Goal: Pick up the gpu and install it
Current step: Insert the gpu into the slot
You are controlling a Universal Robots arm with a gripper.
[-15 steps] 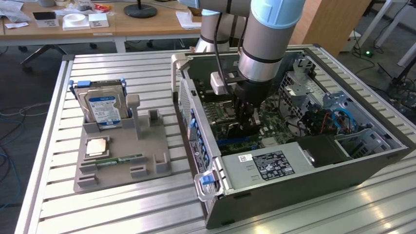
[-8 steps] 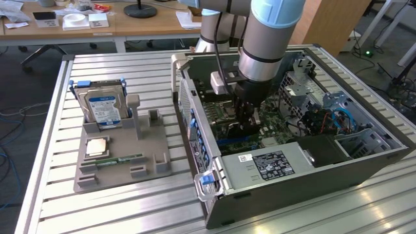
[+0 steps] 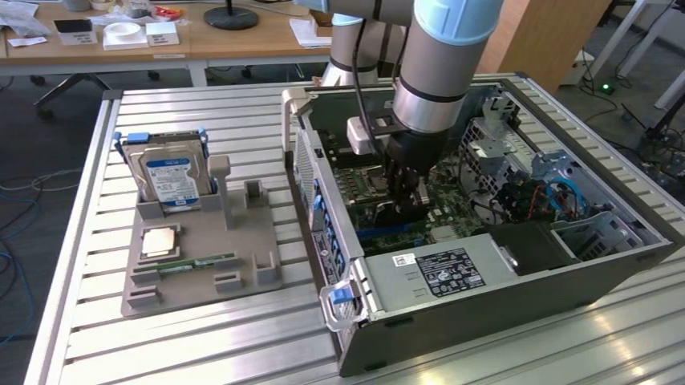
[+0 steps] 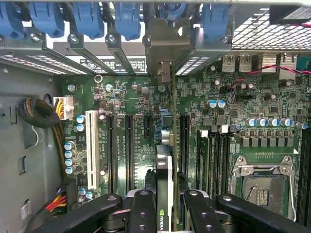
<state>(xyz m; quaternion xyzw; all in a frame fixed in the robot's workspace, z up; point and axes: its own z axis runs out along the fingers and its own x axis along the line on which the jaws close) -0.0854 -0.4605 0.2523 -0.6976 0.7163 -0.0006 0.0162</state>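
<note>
Gripper is nearest the lens, its two black fingers clamped on the gpu, one on each flat face. The card stands on edge between them, low inside the open computer case and over the motherboard. The card's long axis runs straight out from the fingers toward the rear wall with the blue latches, parallel to the black expansion slots beside it, with its silvery bracket at that wall. It looks lined up over a slot, but I cannot tell if the edge is seated.
</note>
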